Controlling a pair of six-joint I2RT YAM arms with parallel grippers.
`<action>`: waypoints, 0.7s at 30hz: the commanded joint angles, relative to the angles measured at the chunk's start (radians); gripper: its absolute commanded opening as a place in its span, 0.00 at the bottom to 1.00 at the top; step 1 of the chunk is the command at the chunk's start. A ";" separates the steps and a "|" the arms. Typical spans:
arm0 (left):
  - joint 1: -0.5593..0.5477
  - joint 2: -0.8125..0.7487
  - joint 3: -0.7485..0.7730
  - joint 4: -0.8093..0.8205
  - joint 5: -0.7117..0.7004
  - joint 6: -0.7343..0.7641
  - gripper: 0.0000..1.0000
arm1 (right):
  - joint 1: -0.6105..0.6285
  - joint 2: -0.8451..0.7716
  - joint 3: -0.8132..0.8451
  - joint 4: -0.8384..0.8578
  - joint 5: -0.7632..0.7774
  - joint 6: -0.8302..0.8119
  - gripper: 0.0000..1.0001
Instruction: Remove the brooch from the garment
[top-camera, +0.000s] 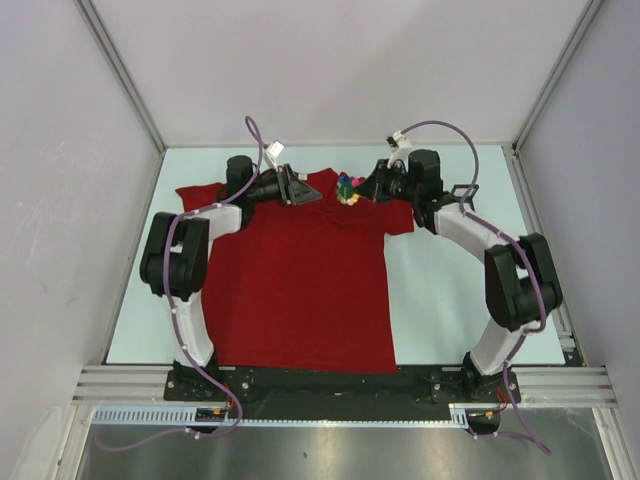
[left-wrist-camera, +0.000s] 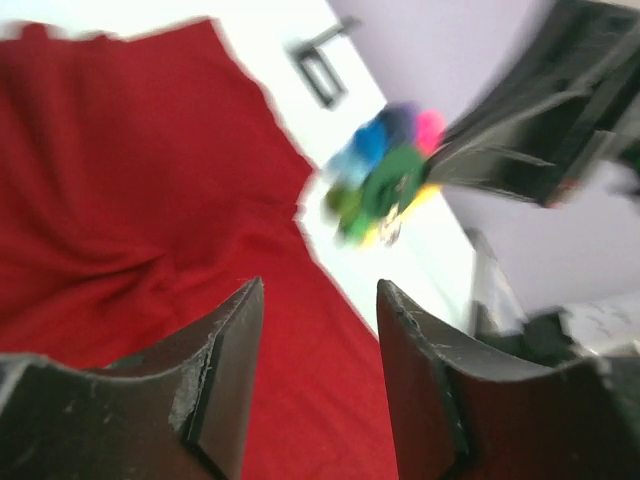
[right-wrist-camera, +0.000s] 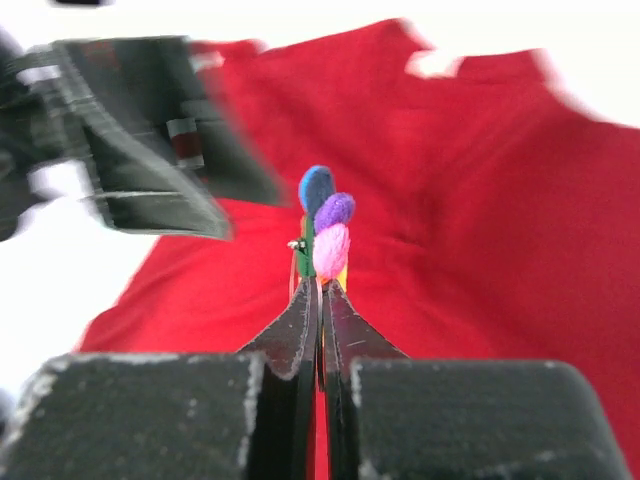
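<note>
The dark-red T-shirt, the garment (top-camera: 300, 280), lies flat on the table with its neck at the far side. The brooch (top-camera: 347, 189), a cluster of coloured beads, is near the collar. My right gripper (top-camera: 362, 190) is shut on the brooch (right-wrist-camera: 325, 235) and holds it over the shirt (right-wrist-camera: 480, 220); whether it is still pinned I cannot tell. My left gripper (top-camera: 308, 192) is open and empty just left of the brooch, above the shirt (left-wrist-camera: 120, 190). In the left wrist view the brooch (left-wrist-camera: 385, 180) shows ahead, held by the right gripper's fingers (left-wrist-camera: 520, 140).
The pale table (top-camera: 450, 290) shows bare to the right of the shirt. Grey walls close in the back and sides. A small black bracket (left-wrist-camera: 320, 70) stands on the table beyond the shirt's sleeve. The two grippers are close together at the collar.
</note>
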 joint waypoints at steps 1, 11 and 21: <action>0.008 -0.128 0.030 -0.270 -0.170 0.257 0.54 | 0.047 -0.152 0.008 -0.371 0.508 -0.193 0.00; 0.002 -0.183 0.001 -0.273 -0.204 0.337 0.57 | 0.086 -0.338 0.008 -0.695 1.211 -0.295 0.00; 0.002 -0.186 0.007 -0.267 -0.201 0.354 0.96 | 0.048 -0.211 0.051 -0.730 1.380 -0.356 0.00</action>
